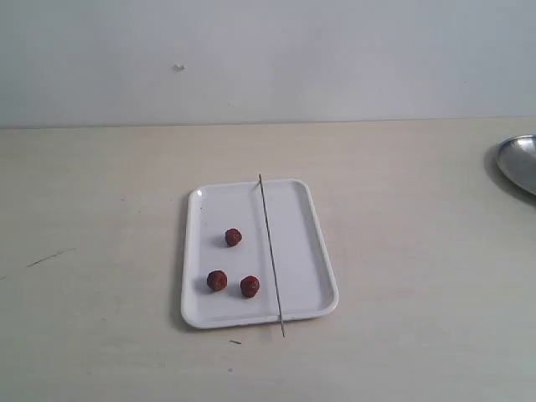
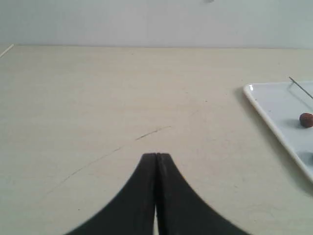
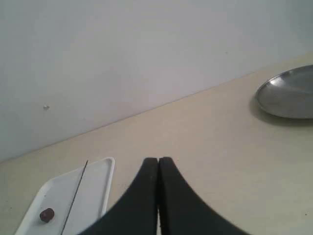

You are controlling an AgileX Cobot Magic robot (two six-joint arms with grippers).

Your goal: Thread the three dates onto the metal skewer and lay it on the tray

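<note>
**Three Dates Loose, One Skewer Bare, Both Grippers Shut**

Exterior: one white tray (image 1: 303, 260) bearing three dates (image 1: 233, 237), each apart from the others, none threaded. One metal skewer (image 1: 270, 251) laid lengthwise across the tray beside them. One silver dish (image 1: 519, 159) well apart.

Left wrist: left gripper (image 2: 156, 159) pinched shut, empty. Tray corner, one date and skewer tip ahead, off to one side.

Right wrist: right gripper (image 3: 159, 161) likewise closed on nothing. Tray ahead to one side, dish to the other.

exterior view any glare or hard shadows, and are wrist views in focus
Exterior view: soft even light, faint shadows by the dates, glint on the tray corner. Left wrist view: left tool dark, blurred. Right wrist view: right tool likewise, shadow under silver dish.
</note>
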